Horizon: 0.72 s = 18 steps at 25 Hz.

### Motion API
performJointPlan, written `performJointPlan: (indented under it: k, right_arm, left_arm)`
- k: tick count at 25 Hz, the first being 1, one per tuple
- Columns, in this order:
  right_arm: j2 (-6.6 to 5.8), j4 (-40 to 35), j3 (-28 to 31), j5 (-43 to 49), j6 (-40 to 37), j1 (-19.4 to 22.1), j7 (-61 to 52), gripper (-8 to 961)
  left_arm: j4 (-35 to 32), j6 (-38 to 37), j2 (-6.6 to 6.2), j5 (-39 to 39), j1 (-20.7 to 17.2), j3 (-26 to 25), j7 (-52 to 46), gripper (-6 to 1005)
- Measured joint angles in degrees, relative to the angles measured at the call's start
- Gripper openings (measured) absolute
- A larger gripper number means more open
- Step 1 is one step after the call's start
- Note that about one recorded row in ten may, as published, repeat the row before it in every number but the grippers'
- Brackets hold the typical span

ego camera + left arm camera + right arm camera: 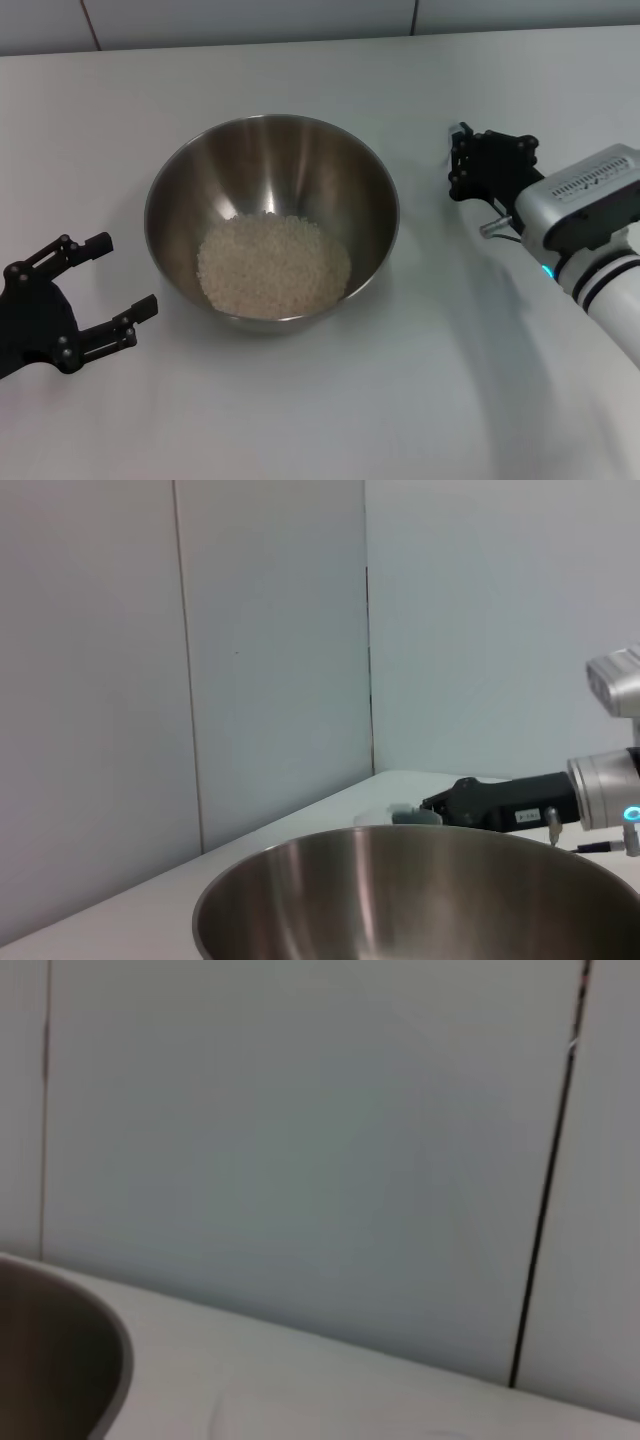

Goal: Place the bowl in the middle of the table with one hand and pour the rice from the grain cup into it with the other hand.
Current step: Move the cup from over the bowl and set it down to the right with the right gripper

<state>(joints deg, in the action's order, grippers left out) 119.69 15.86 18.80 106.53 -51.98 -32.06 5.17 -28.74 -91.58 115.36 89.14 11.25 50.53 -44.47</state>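
The steel bowl [180,190] stands in the middle of the white table [320,420]. A pale mound of rice [273,265] lies in its bottom. My left gripper [128,272] is open and empty, just left of the bowl and apart from it. My right gripper [470,160] is low over the table, right of the bowl. In the left wrist view the bowl's rim [300,855] fills the foreground. Beyond it, a small clear thing that looks like the grain cup [402,815] sits at the tip of the right gripper [445,805]. The cup does not show clearly in the head view.
A pale panelled wall [250,20] runs along the table's far edge. The right wrist view shows the bowl's edge [110,1360], bare tabletop and the wall. Bare table lies in front of the bowl.
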Motion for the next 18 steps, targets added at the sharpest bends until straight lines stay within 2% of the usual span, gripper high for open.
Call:
performJointPlan:
  k: [3, 14, 18]
  right_arm:
    - [0.06, 0.05, -0.62, 0.00, 0.25, -0.26, -0.02, 1]
    - [0.11, 0.65, -0.71, 0.00, 0.07, 0.33, -0.22, 140]
    - [0.04, 1.41, -2.02, 0.00, -0.06, 1.38, -0.22, 246]
  left_arm:
    - [0.00, 0.00, 0.03, 0.03, 0.00, 0.00, 0.00, 859]
    - [0.00, 0.00, 0.13, 0.07, 0.00, 0.00, 0.00, 859]
    - [0.00, 0.00, 0.12, 0.07, 0.00, 0.00, 0.00, 859]
